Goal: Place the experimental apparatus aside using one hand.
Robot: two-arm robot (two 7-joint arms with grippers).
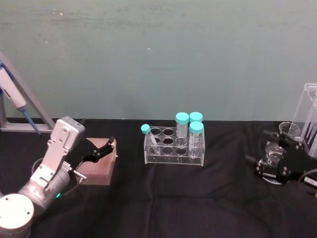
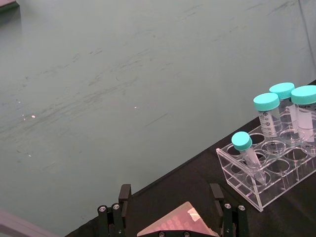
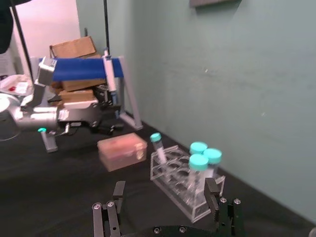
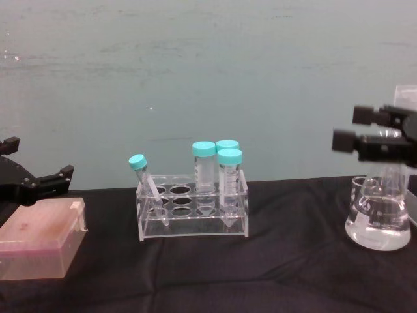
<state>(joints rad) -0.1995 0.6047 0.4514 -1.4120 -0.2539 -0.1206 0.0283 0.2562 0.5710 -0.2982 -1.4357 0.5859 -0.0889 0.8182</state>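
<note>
Black tabletop point(image 1: 163, 198) holds a tube rack between spread-jawed left gripper point(image 1: 101, 150) and right gripper point(image 4: 355, 130), jaws spread above flask point(image 4: 379, 218).

Left gripper point(image 1: 110, 145) is raised above the surface's left side, jaws parted, on an angled silver wrist. Right gripper point(image 1: 267, 148) is raised near the surface's right edge, jaws parted, pointing toward the surface's middle.
</note>
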